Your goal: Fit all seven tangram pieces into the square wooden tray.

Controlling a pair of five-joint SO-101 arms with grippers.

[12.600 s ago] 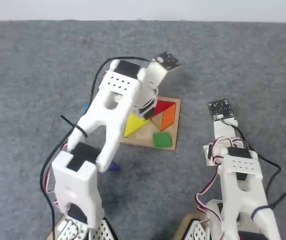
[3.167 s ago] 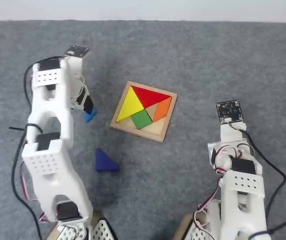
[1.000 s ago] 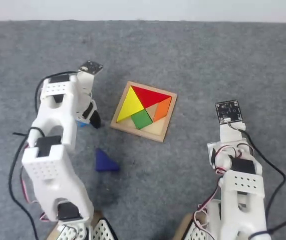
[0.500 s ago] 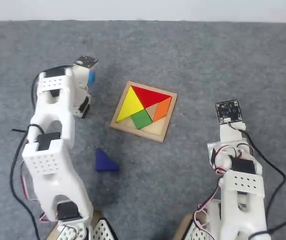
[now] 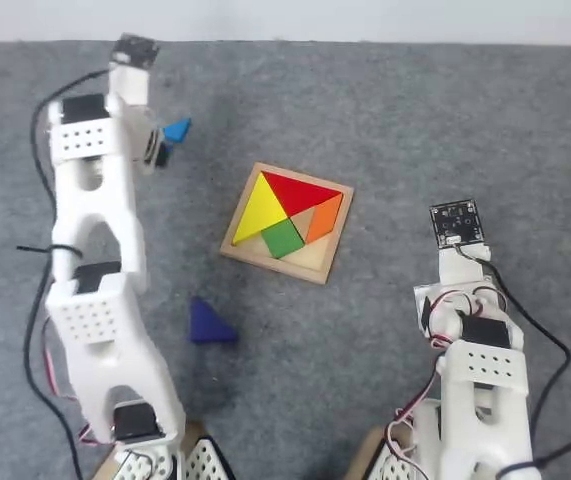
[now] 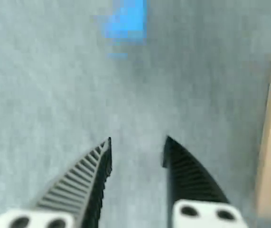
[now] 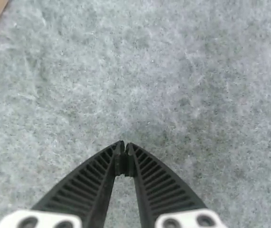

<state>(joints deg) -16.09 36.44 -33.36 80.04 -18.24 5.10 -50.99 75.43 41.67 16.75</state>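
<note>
a robotics lab bench, grey felt tabletop (image 5: pixel 415 120) with mounted arm bases (image 5: pixel 197 463)

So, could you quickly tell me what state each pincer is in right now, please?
Left pincer: open, holding nothing.
Right pincer: closed, holding nothing.

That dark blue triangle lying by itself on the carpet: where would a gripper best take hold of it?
Probably from straight above. The dark blue triangle lies flat on the carpet with nothing close by, so only its side edges offer a hold. Pinch across its middle, with one finger flat against a straight edge, not at a pointed corner, where it could slip out.
</note>
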